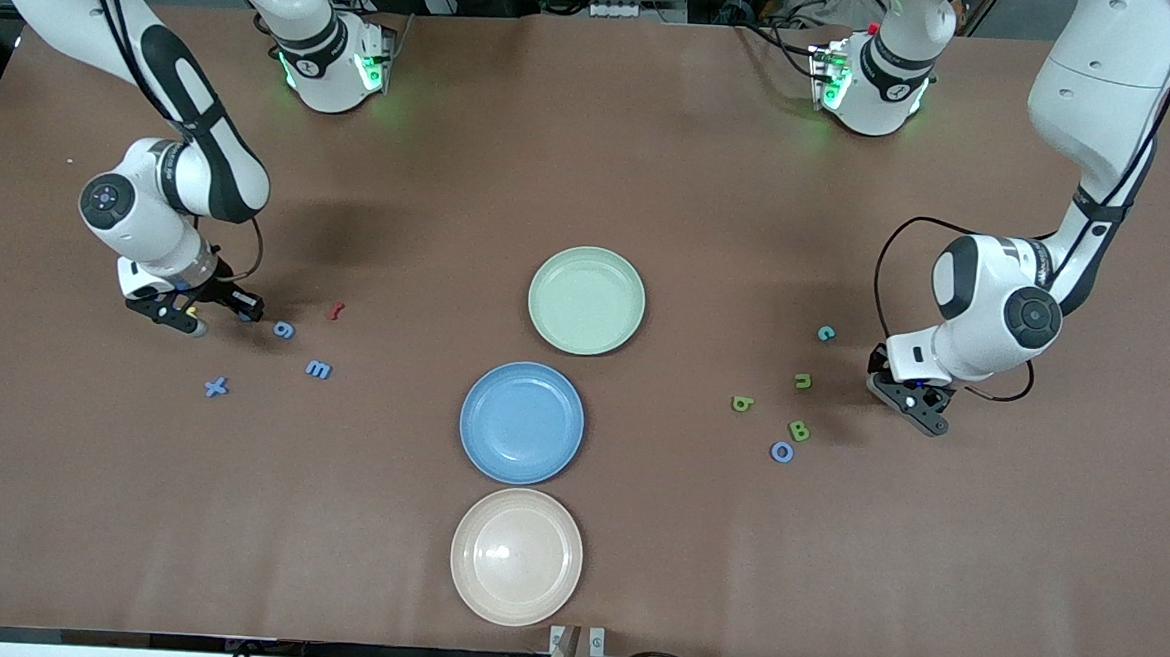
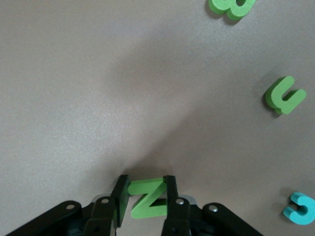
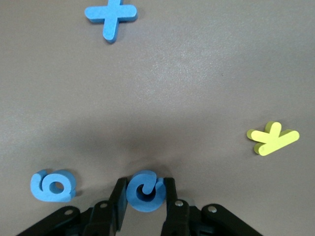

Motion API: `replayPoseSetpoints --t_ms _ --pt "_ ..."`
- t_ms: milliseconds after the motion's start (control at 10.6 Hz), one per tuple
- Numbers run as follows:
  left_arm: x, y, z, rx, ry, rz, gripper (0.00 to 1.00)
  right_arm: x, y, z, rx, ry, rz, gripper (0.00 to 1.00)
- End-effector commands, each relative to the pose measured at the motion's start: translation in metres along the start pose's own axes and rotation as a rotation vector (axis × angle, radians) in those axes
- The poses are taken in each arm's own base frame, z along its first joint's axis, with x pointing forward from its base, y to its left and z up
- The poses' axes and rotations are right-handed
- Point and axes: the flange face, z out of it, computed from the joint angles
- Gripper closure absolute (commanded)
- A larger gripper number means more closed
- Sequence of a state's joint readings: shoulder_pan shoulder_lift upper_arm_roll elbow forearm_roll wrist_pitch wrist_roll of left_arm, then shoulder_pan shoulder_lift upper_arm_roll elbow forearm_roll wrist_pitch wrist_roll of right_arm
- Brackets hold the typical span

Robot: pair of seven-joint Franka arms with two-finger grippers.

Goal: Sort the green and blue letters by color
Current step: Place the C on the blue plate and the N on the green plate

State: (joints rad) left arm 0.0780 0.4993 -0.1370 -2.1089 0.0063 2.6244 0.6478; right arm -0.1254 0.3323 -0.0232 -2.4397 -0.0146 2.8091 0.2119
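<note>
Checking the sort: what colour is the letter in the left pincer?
Green; the Z-shaped letter sits between the left pincer's fingers, clearest in the left wrist view.

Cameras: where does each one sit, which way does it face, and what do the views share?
Front view: high across the table, facing both bases; both arms, three plates show.
Left wrist view: on the left arm, looking down; left gripper fingers shut on a green letter.
Right wrist view: on the right arm, looking down; right gripper shut on a blue letter.
Shared: the blue cross.

Three plates, red letter, yellow letter, table
</note>
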Motion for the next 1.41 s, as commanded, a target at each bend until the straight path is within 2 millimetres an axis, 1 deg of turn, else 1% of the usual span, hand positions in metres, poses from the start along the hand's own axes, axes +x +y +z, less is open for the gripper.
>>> replayPoseSetpoints --t_ms 0,94,189,283,377,471,566,660,754,849,943,1131,1226,1320 --pt "0.009 0.005 -0.027 0.029 0.02 0.019 1.0 0.014 0.002 -0.034 -0.006 -0.009 -0.004 0.92" --pt "0.021 0.015 -0.034 0.02 0.017 0.003 1.0 0.023 -0.003 -0.053 -0.01 -0.025 -0.008 0.92" --pt "0.039 0.028 -0.046 -0.002 0.015 0.001 1.0 0.028 -0.019 -0.064 -0.014 -0.048 -0.022 0.92" --pt "0.06 0.043 -0.06 -0.029 0.009 -0.038 1.0 0.035 -0.035 -0.075 -0.009 -0.053 -0.042 0.92" --pt "0.083 0.065 -0.073 -0.05 0.015 -0.075 1.0 0.041 -0.057 -0.086 0.004 -0.032 -0.077 0.92" --pt "0.102 0.087 -0.082 -0.065 0.024 -0.127 1.0 0.044 -0.086 -0.097 0.023 -0.006 -0.111 0.92" --pt "0.117 0.107 -0.085 -0.073 0.034 -0.169 1.0 0.049 -0.123 -0.112 0.04 0.025 -0.125 0.92" --pt "0.131 0.136 -0.085 -0.08 0.031 -0.202 1.0 0.051 -0.161 -0.12 0.055 0.042 -0.128 0.92" --pt "0.14 0.166 -0.081 -0.087 0.019 -0.262 1.0 0.052 -0.197 -0.127 0.076 0.061 -0.142 0.92" --pt "0.149 0.204 -0.074 -0.09 0.001 -0.3 1.0 0.055 -0.23 -0.128 0.094 0.077 -0.145 0.92" --pt "0.155 0.23 -0.072 -0.092 -0.006 -0.336 1.0 0.055 -0.262 -0.127 0.111 0.086 -0.141 0.92" --pt "0.163 0.264 -0.065 -0.102 -0.017 -0.414 1.0 0.048 -0.323 -0.116 0.146 0.087 -0.134 0.92" --pt "0.167 0.281 -0.059 -0.106 -0.025 -0.459 1.0 0.044 -0.345 -0.11 0.161 0.088 -0.125 0.92" --pt "0.171 0.296 -0.059 -0.109 -0.026 -0.487 1.0 0.037 -0.368 -0.107 0.174 0.093 -0.14 0.92"
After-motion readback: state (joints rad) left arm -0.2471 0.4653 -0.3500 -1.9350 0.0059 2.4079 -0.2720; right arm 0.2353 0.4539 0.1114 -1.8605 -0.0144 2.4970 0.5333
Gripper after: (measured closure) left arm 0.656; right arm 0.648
